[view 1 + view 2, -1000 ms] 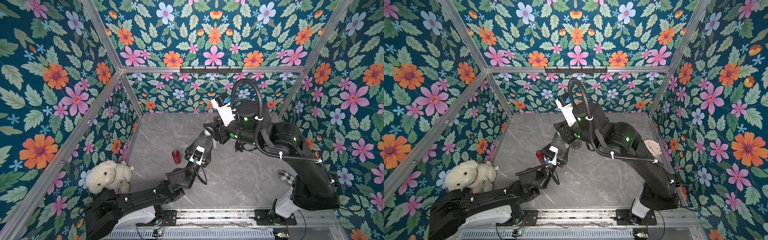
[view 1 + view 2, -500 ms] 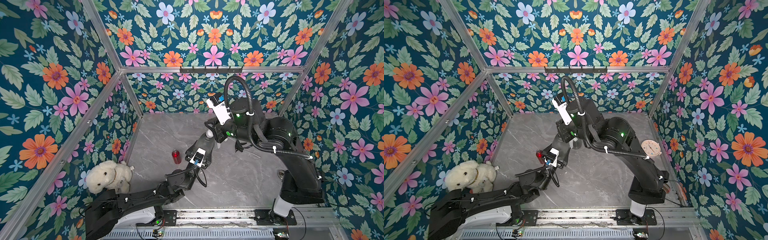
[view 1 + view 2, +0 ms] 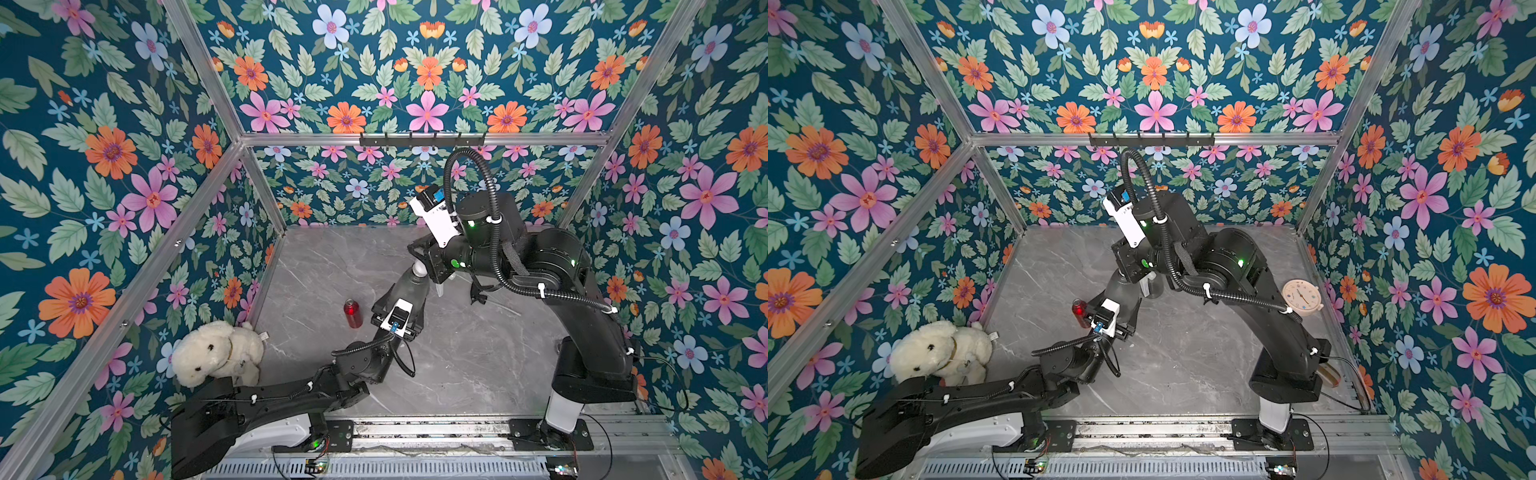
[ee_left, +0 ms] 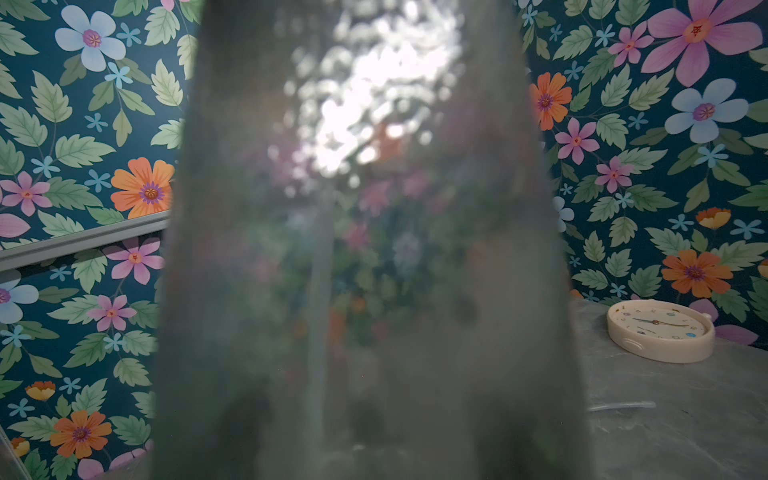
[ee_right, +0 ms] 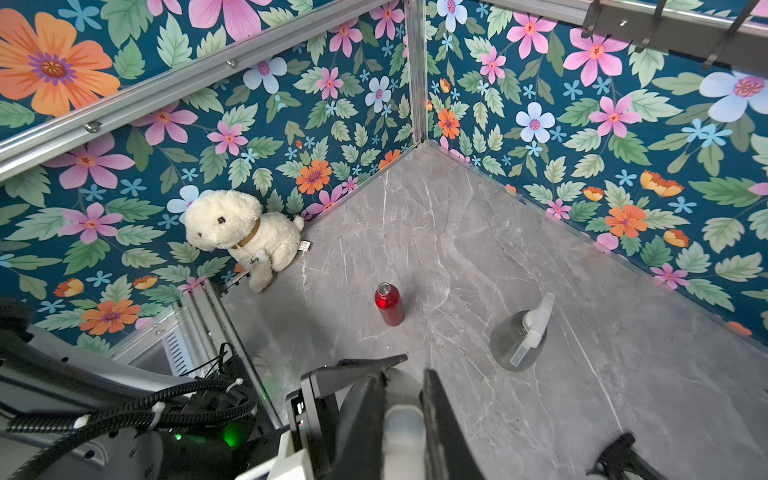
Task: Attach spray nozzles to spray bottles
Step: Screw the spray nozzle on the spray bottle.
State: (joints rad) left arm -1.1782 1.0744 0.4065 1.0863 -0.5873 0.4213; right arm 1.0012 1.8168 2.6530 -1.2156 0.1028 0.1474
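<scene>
Evidently to steady it for capping, we clasped the grey bottle [image 3: 409, 287] low on its body in the left fingers [image 5: 361, 366], upright midway across the surface [image 3: 457, 353] near the red bottle [image 3: 352, 312], while the right fingers [image 5: 437, 411] pinched tight on the whitish nozzle [image 5: 403, 432] at its neck.

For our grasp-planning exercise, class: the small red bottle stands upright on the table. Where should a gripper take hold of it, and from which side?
Grip the red bottle across its straight cylindrical body, about halfway up, coming in level from the side. It stands upright and apart from the other things, so a sideways approach looks unobstructed, and its narrow neck should probably stay uncovered.
</scene>
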